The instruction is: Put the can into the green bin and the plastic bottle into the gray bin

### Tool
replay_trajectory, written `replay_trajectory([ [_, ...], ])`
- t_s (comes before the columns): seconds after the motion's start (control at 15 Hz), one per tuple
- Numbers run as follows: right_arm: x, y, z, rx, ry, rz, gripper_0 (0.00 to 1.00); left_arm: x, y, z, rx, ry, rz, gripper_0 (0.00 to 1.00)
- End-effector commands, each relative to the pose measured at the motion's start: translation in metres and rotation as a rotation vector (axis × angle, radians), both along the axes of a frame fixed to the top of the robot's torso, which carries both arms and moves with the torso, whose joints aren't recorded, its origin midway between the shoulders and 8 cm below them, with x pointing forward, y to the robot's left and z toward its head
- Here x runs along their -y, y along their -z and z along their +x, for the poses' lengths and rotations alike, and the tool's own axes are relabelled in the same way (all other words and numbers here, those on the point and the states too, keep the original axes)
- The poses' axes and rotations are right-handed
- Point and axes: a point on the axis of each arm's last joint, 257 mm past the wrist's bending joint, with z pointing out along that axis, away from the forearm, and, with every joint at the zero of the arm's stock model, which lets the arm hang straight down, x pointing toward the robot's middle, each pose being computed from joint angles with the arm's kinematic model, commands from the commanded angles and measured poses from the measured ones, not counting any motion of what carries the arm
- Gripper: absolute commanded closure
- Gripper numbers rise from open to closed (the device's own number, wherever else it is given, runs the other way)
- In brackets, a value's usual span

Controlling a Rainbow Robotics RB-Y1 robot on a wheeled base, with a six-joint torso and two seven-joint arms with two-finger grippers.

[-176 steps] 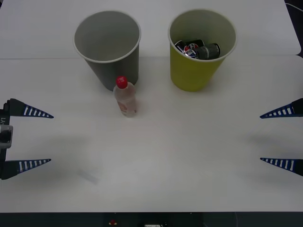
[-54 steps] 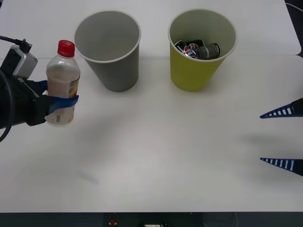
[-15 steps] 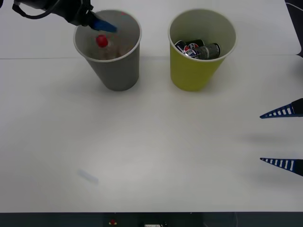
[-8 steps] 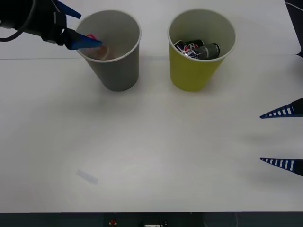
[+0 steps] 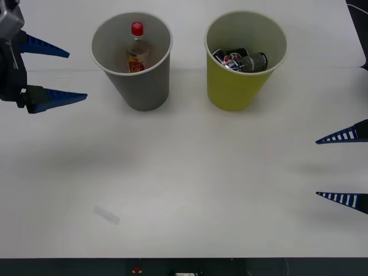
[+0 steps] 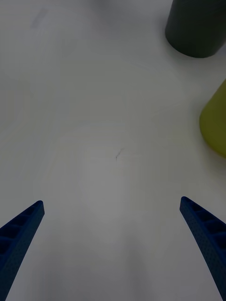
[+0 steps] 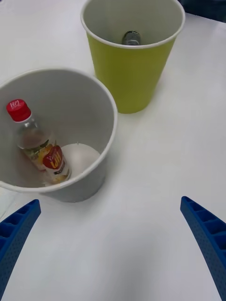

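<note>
The plastic bottle (image 5: 136, 49) with its red cap stands leaning inside the gray bin (image 5: 144, 89), also seen as the plastic bottle (image 7: 40, 146) in the gray bin (image 7: 89, 183) from the left wrist. The can (image 5: 253, 61) lies in the green bin (image 5: 236, 89); in the left wrist view the can (image 7: 131, 38) shows at the bottom of the green bin (image 7: 134, 77). My left gripper (image 5: 60, 75) is open and empty, left of the gray bin. My right gripper (image 5: 344, 168) is open at the table's right edge.
The white table (image 5: 190, 184) stretches wide in front of both bins. A small faint smudge (image 5: 107, 215) marks the table at the front left. The two bins stand side by side at the back with a narrow gap between them.
My left gripper let go of the bottle inside the gray bin and pulled back to the left and toward the front. The bottle now stands in the bin. The right arm has not moved.
</note>
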Motion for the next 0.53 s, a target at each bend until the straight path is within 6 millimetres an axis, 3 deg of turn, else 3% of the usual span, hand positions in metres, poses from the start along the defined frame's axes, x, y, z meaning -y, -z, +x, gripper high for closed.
replay_trajectory([
  [0.07, 0.000, 0.000, 0.000, 0.000, 0.000, 0.000, 0.00, -0.022, 0.021, -0.020, 0.035, 0.031, 0.047, 0.00],
  [0.53, 0.000, 0.000, 0.000, 0.000, 0.000, 0.000, 0.00, -0.052, 0.057, -0.061, 0.080, 0.097, 0.141, 0.00],
])
